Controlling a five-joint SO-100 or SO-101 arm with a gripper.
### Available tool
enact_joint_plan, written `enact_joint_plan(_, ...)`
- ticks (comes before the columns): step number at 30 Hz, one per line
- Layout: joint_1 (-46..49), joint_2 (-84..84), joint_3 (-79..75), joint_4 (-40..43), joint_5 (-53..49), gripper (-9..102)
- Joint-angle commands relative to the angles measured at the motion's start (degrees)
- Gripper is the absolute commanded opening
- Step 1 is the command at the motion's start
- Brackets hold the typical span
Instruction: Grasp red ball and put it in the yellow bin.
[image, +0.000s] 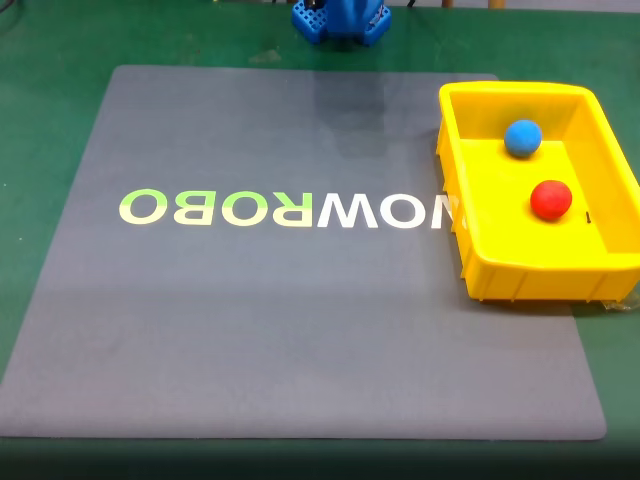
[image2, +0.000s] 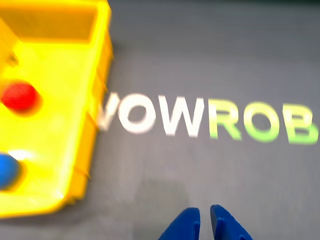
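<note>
- Far left in the fixed view, the grey mat (image: 300, 340) carries only its printed lettering (image: 285, 208); nothing lies there for me to fetch.
- In the wrist view my claw (image2: 205, 217) hangs over bare mat beside the bin, tips nearly together and holding nothing.
- At right, the yellow bin (image: 530, 275) sits on the mat's edge, its sloped walls keeping things from rolling out.
- Inside it, the red ball (image: 551, 199) rests near the blue ball (image: 522, 137), apart from it. I judge my job finished.
</note>
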Motion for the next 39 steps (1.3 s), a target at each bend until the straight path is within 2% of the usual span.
enact_joint_plan(1, 1.85, 5.1, 6.5, -0.44, -1.14, 0)
enact_joint_plan(8, 2.37, 18.19, 22.68, 0.0, -2.81, 0)
enact_joint_plan(20, 3.25, 24.26, 34.89, 0.09, -2.72, 0)
enact_joint_plan(26, 1.93, 26.72, 34.89, 5.19, -0.7, 0)
enact_joint_plan(33, 0.97, 27.42, 34.98, 17.75, -2.46, 0)
enact_joint_plan(39, 1.76, 27.42, 34.98, 18.54, -1.49, 0)
